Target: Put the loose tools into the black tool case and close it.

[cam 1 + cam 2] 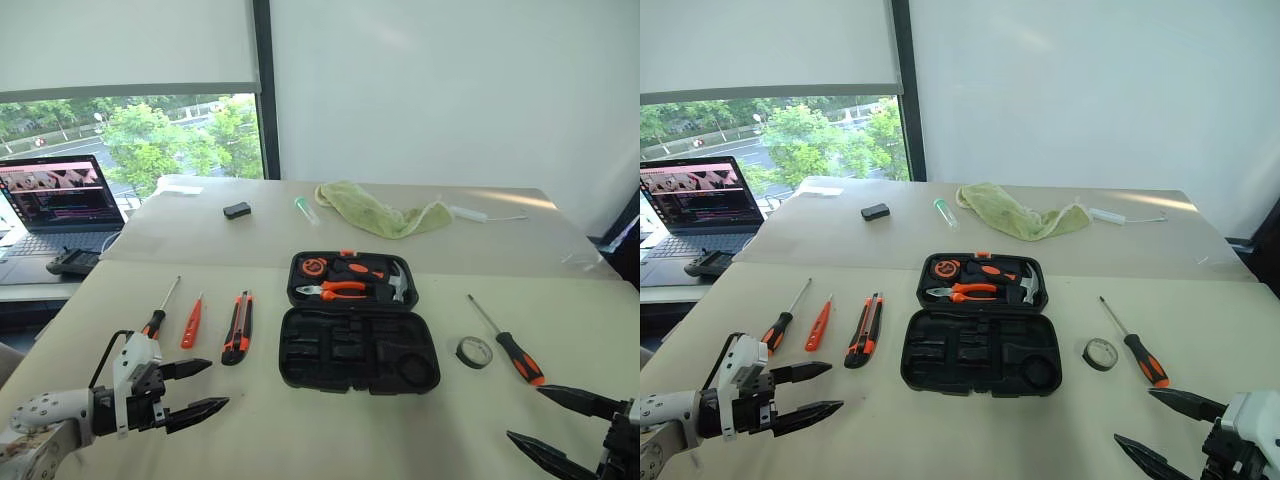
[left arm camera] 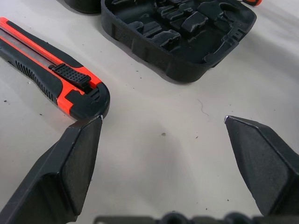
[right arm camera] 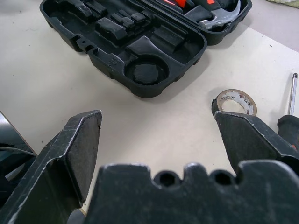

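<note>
Both grippers, left and right, are hovering spread and empty over the table. Between them the black tool case is lying open, screwdrivers, utility knife and tape roll lying loose either side.

Counted: three screwdrivers, one knife, one tape roll, one open case, one laptop, one cloth.
</note>
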